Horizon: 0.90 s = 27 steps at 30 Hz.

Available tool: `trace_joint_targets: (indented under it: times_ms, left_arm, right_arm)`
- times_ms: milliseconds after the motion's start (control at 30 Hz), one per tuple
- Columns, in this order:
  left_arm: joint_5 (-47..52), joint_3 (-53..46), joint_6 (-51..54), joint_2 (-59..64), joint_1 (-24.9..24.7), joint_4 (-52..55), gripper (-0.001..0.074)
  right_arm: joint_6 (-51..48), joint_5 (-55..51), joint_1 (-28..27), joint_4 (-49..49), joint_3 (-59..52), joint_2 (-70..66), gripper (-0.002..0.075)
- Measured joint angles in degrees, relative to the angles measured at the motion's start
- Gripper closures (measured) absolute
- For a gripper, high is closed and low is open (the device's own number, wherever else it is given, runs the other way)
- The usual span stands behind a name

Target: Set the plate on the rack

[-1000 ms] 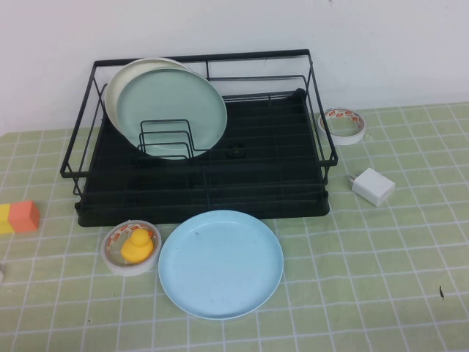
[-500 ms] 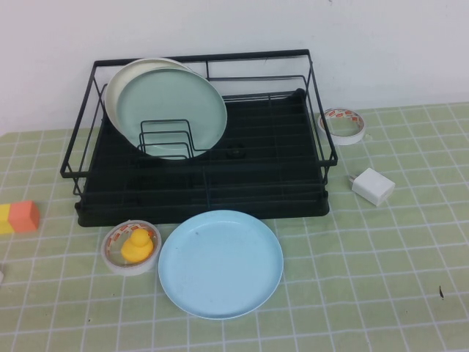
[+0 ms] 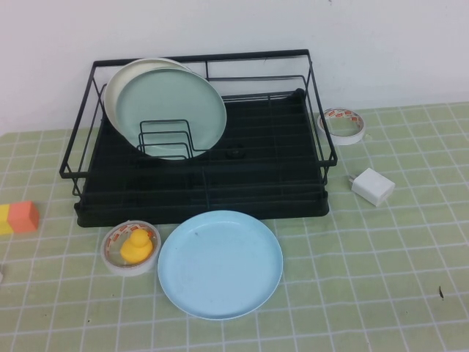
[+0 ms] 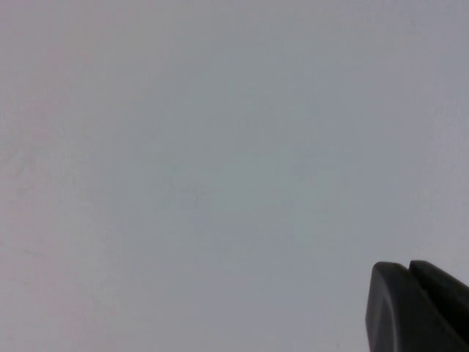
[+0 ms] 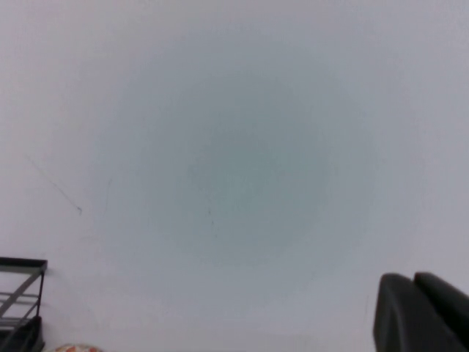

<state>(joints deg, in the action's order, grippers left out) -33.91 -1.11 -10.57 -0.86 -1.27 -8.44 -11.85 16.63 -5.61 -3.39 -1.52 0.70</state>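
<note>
The light sky-blue plate (image 3: 220,264) lies flat on the green checked table, just in front of the black wire rack (image 3: 264,187). The rack's small upright wire plate holder (image 3: 165,139) stands at its left side. Neither arm shows in the high view. My left gripper (image 4: 410,268) shows only in the left wrist view, its fingers together, against a blank white wall. My right gripper (image 5: 412,279) shows only in the right wrist view, also with fingers together, facing the wall; a corner of the rack (image 5: 18,293) shows there.
A mint-green plate (image 3: 172,106) and a cream-white plate (image 3: 117,84) lean in the rack's holder. A tape roll holding a yellow duck (image 3: 136,244) lies left of the blue plate. An orange-yellow block (image 3: 18,218), another tape roll (image 3: 342,125) and a white charger (image 3: 372,185) lie around.
</note>
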Motion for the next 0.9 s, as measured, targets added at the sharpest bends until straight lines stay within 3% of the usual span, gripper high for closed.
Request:
trace_joint_targets:
  times_ms: [100, 267, 433, 567, 700, 900]
  left_arm:
    - [3.55, 0.34, 0.42, 0.00, 0.00, -3.28, 0.0738]
    - [23.50, 9.31, 7.39, 0.63, 0.00, -4.49, 0.0738]
    - [42.26, 19.97, 10.57, 9.23, 0.00, -4.49, 0.0738]
    - [47.89, 23.03, 10.57, 17.89, 0.00, -4.49, 0.0738]
    - [49.16, 23.00, 10.57, 26.01, 0.00, -4.77, 0.0738]
    - [49.96, 22.79, 8.91, 35.09, 0.00, -10.17, 0.0738]
  right_arm:
    - [0.79, -5.75, 0.00, 0.00, 2.31, 0.00, 0.0728]
    - [0.90, -21.29, 0.00, 0.00, 11.92, -0.11, 0.0728]
    - [0.32, -36.16, 0.00, 0.00, 20.39, -7.13, 0.0728]
    - [-3.34, -45.16, 0.00, -4.41, 24.67, -16.00, 0.0728]
    - [-11.27, -50.20, 0.99, -15.31, 26.13, -26.56, 0.0728]
    - [-32.28, -54.85, 1.26, -42.87, 26.21, -41.46, 0.0728]
